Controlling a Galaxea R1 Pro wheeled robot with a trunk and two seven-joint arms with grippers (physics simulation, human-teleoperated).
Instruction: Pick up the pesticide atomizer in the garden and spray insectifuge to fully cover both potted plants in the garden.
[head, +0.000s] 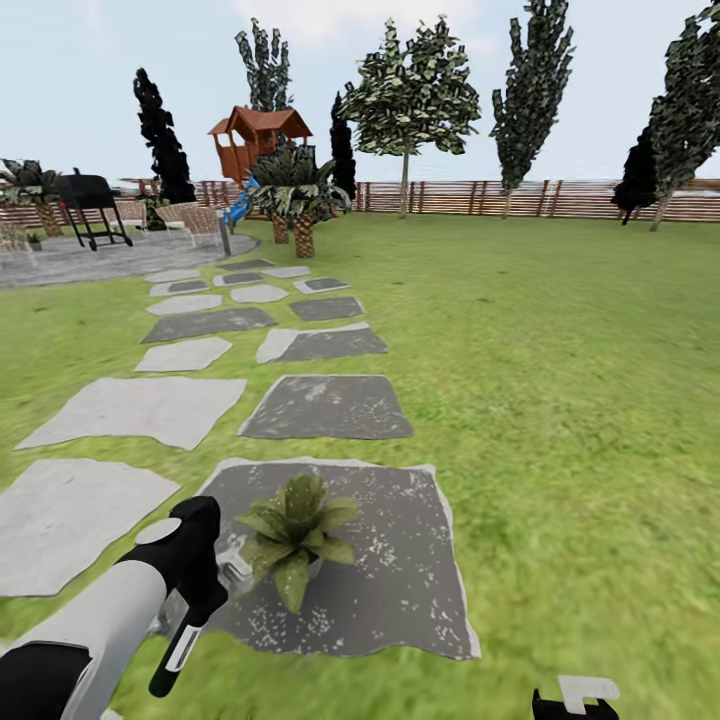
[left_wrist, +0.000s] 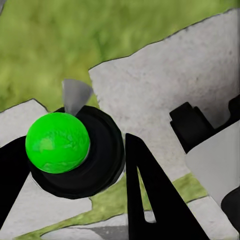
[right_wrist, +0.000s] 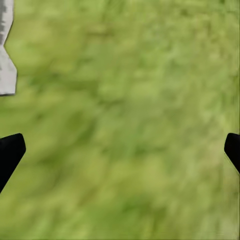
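Your atomizer (left_wrist: 67, 150) shows best in the left wrist view: a black body with a bright green round top, pinched between the left tool's (left_wrist: 75, 165) fingers. In the head view it is largely hidden behind that tool (head: 205, 585), just left of the potted plant (head: 293, 535) on the near dark slab (head: 400, 560). Your right tool (right_wrist: 120, 150) is spread wide over lawn (right_wrist: 130, 100), only its fingertips (right_wrist: 10, 150) visible.

Potted plant (head: 293, 540) on dark slab (head: 410, 560) — perhaps upright
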